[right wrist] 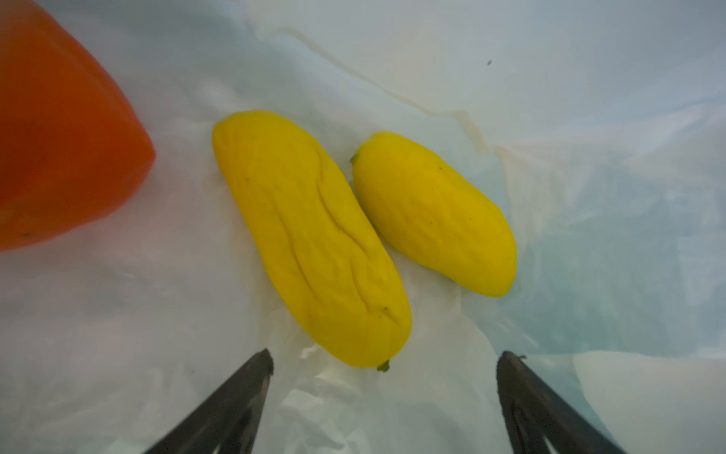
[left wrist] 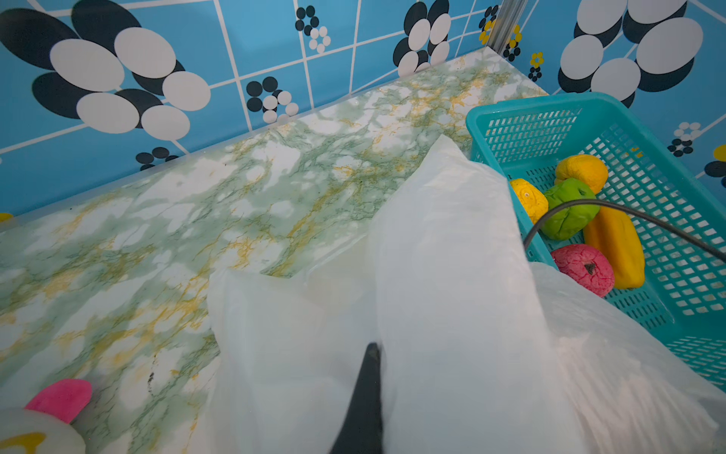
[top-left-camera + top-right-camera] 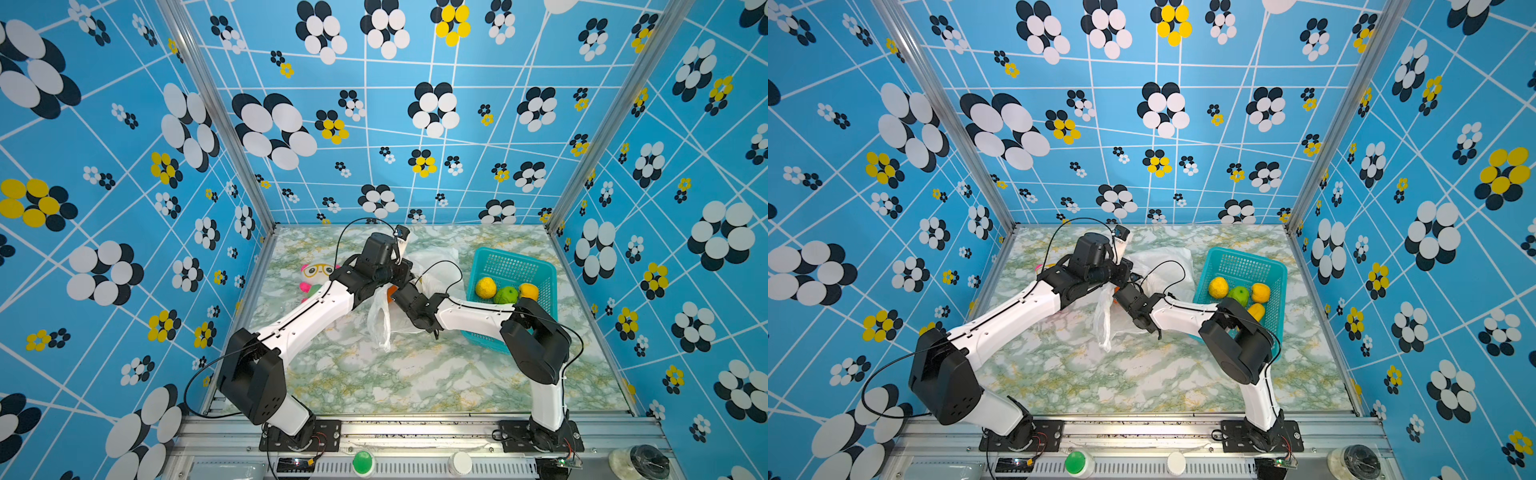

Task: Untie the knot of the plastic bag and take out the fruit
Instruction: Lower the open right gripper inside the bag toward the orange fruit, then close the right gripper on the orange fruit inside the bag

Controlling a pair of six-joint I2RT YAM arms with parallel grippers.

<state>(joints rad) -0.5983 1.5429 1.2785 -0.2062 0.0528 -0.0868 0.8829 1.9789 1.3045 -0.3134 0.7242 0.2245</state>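
Crinkly white plastic bag (image 3: pixel 438 259) lies on the marbled counter (image 3: pixel 374 374) between a plush toy (image 3: pixel 316 274) and a teal basket (image 3: pixel 540 266). In both top views its long axis runs from a handle loop (image 3: pixel 1104 328) hanging toward the front edge back to a raised corner beside the basket, leaning toward the basket. The left pincer (image 2: pixel 371 351) is closed on the bag's film and holds it lifted off the counter, with plastic draped on both sides of its dark finger.

The right pincer (image 1: pixel 387 355) is inside the bag's open mouth, its fingers (image 1: pixel 251 385) spread wide and gripping nothing. Ahead of it, on the bag's inner film, lie two oblong yellow fruits. The longer fruit (image 1: pixel 310 236) has its stem end between the fingertips and its long axis points away from the pincer at a slant. The shorter fruit (image 1: pixel 432 212) lies just beside it, nearly parallel. An orange fruit (image 1: pixel 59 137) sits apart to one side.

The basket holds a yellow round fruit (image 3: pixel 485 287), a green one (image 3: pixel 506 295), an orange-yellow one (image 3: pixel 528 291), a pink-red one (image 2: pixel 583 269) and an oblong one (image 2: pixel 613 251).
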